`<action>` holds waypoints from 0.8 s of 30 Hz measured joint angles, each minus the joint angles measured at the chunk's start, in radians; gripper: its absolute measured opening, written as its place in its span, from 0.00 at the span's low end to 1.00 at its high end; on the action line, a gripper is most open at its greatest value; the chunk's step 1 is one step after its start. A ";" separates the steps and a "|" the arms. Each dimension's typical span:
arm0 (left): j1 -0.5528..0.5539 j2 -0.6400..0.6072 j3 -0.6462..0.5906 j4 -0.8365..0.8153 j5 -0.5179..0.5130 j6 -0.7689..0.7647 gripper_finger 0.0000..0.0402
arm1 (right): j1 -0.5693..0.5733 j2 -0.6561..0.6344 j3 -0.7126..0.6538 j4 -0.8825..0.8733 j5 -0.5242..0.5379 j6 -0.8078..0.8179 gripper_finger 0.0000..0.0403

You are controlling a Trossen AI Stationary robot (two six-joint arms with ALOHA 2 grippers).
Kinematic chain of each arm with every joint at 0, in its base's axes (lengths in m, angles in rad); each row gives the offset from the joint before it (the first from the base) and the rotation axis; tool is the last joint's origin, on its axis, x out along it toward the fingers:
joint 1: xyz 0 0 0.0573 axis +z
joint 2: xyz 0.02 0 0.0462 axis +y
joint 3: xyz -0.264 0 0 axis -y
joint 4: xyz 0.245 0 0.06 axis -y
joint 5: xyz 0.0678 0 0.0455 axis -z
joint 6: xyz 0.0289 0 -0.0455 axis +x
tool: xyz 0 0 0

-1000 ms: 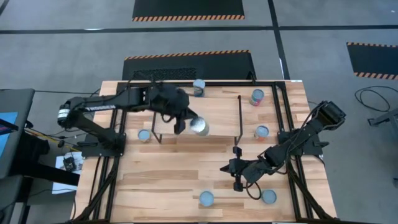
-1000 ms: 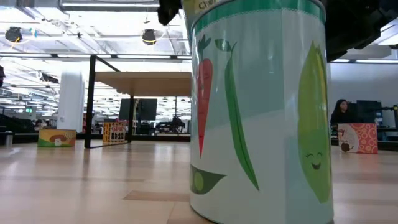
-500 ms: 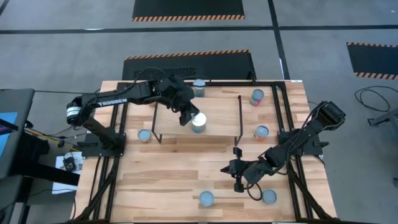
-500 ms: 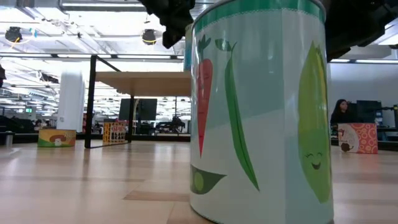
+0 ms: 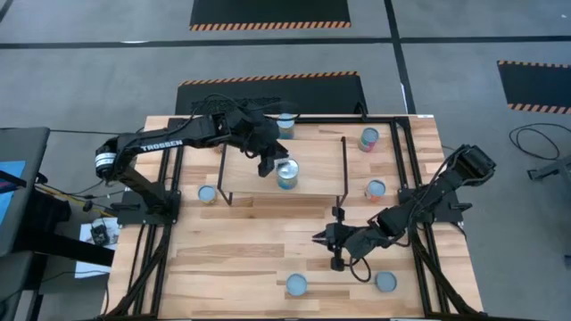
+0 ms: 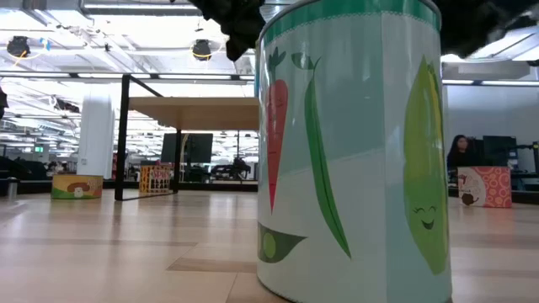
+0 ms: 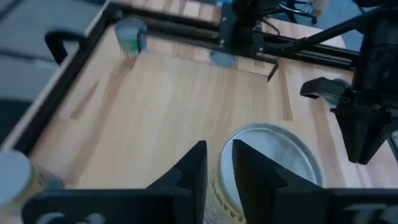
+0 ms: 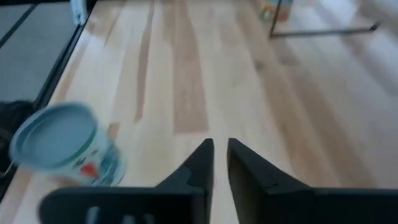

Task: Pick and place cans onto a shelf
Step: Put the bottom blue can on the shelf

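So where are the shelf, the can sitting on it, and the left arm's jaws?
shelf (image 5: 317, 165): high view, bare board right of the can.
can on the shelf (image 5: 287, 173): high view, its round top.
left gripper (image 5: 270, 163): high view, beside that can.
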 joint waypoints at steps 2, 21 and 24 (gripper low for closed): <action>-0.006 -0.033 -0.002 -0.003 -0.003 0.045 0.18 | -0.011 0.000 0.021 -0.001 0.023 -0.035 0.25; -0.084 -0.634 -0.729 0.490 -0.165 0.053 0.10 | -0.210 -0.019 0.333 -0.451 0.262 -0.178 0.84; -0.084 -0.634 -0.759 0.514 -0.143 0.059 0.09 | -0.266 -0.032 0.321 -0.427 0.237 -0.177 0.82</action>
